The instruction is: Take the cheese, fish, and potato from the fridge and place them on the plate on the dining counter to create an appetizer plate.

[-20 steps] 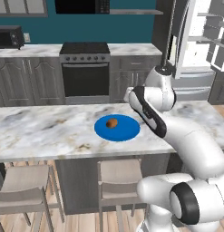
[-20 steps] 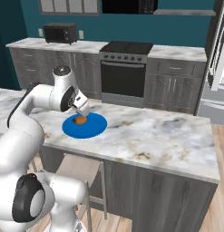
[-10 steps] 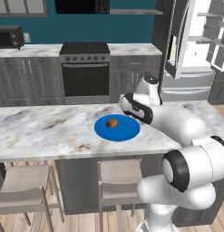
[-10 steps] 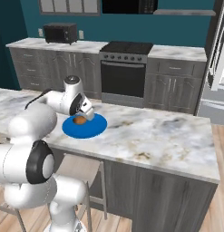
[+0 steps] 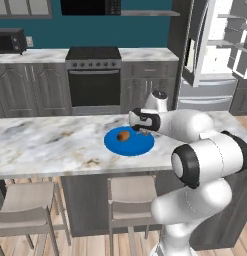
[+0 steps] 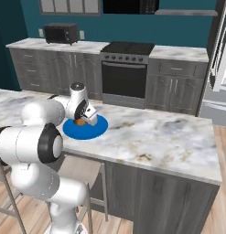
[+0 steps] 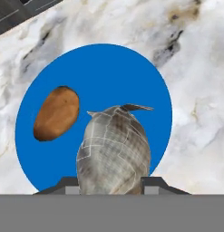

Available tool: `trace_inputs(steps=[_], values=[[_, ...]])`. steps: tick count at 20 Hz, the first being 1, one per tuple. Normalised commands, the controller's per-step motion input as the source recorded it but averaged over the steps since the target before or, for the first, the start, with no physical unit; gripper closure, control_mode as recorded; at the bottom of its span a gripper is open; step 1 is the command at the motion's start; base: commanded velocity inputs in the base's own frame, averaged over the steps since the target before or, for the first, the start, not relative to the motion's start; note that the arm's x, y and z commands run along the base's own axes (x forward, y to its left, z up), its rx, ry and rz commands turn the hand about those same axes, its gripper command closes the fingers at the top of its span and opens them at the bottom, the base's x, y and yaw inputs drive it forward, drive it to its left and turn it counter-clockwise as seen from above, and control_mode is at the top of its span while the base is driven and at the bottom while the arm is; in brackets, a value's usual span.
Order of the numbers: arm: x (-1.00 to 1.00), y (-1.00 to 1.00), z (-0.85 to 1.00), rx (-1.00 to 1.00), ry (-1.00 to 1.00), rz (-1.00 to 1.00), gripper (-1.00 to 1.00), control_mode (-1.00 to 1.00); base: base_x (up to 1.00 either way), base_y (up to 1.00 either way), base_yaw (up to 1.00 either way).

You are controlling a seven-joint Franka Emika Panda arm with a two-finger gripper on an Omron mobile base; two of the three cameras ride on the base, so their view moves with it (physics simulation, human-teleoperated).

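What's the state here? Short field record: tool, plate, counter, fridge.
tool: shut on the fish, held above the plate
plate: blue, on the dining counter; holds the potato
fish: in the tool, over the plate beside the potato, not yet set down
cheese: not on the plate
fridge: door open, behind the counter

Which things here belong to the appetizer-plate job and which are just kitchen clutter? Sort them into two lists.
Job:
- fish, held in the gripper above the plate
- potato, lying on the plate
- plate, blue
- dining counter, under the plate
- fridge, door open

Just there:
- stove
- microwave
- stools
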Motion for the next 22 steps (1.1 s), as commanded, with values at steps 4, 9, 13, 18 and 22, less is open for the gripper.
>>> trace_inputs(steps=[4, 9, 13, 18, 22], values=[[0.37, 0.0, -0.43, 0.0, 0.01, 0.0, 1.0, -1.0, 0.0, 0.0, 0.0], [0.48, 0.0, -0.35, 0.0, 0.04, 0.0, 1.0, -1.0, 0.0, 0.0, 0.0], [0.54, 0.0, -0.33, 0.0, 0.03, 0.0, 1.0, -1.0, 0.0, 0.0, 0.0], [0.49, 0.02, -0.34, 0.0, 0.02, 0.0, 1.0, -1.0, 0.0, 0.0, 0.0], [0.11, 0.08, -0.41, 0.0, 0.04, 0.0, -1.0, -1.0, 0.0, 0.0, 0.0]])
